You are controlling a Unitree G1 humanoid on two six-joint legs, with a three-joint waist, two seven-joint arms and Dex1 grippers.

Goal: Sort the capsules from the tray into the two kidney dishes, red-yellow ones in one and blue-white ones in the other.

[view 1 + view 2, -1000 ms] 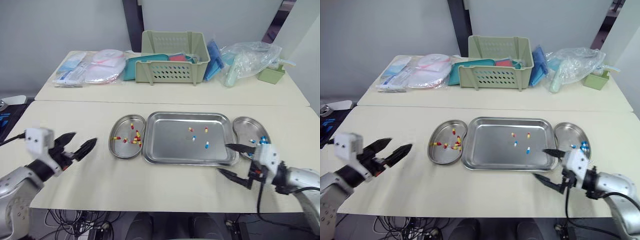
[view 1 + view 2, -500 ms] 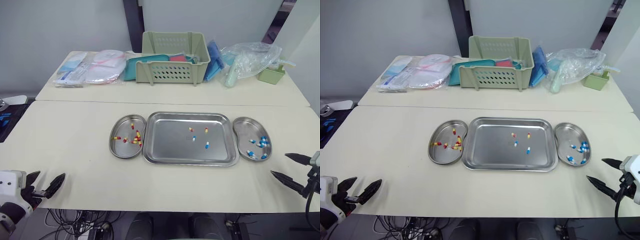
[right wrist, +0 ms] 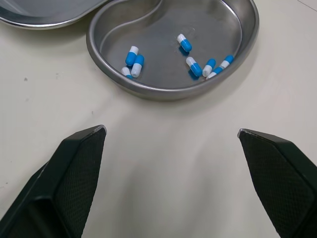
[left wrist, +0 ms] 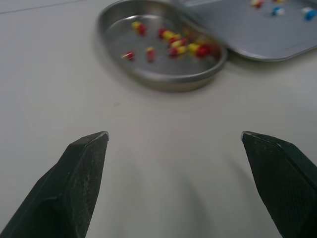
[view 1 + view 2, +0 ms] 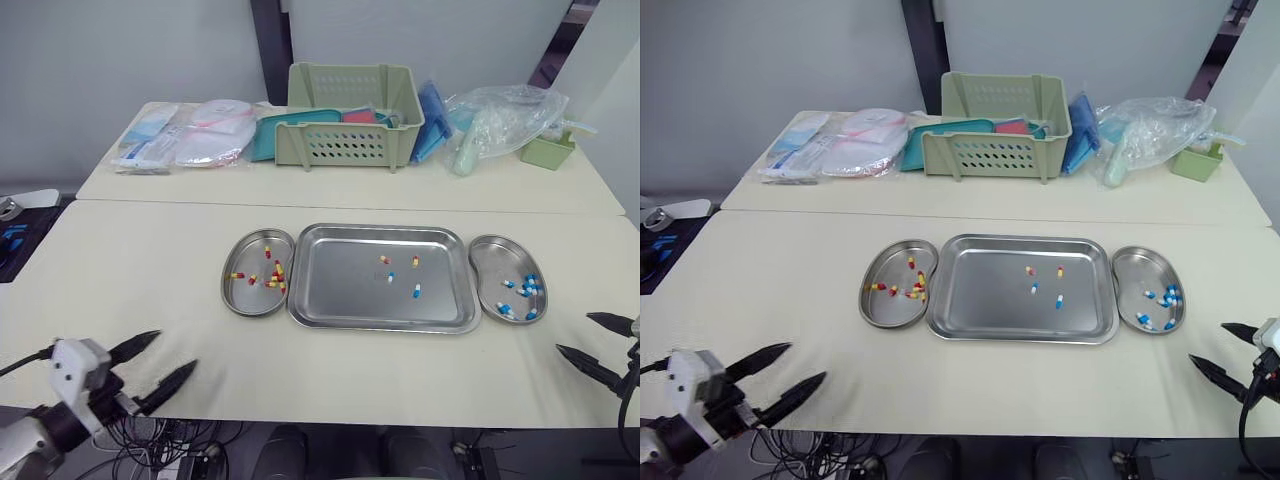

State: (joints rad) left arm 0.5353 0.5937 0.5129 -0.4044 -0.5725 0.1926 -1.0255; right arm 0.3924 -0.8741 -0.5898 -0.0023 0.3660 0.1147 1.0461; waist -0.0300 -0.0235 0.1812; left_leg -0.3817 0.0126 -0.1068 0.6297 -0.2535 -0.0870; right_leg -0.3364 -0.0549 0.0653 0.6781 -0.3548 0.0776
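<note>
Four capsules [image 5: 416, 291] lie loose in the steel tray [image 5: 335, 295]. The left kidney dish [image 5: 245, 301] holds red-yellow capsules [image 5: 272, 281], the right kidney dish [image 5: 495, 260] blue-white capsules [image 5: 527, 286].

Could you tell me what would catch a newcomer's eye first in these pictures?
The shiny steel tray lies in the middle of the table with a few loose capsules. It is flanked by the left kidney dish of red-yellow capsules and the right kidney dish of blue-white capsules. The left gripper and right gripper hover open near the table's front edge, apart from the dishes.
</note>
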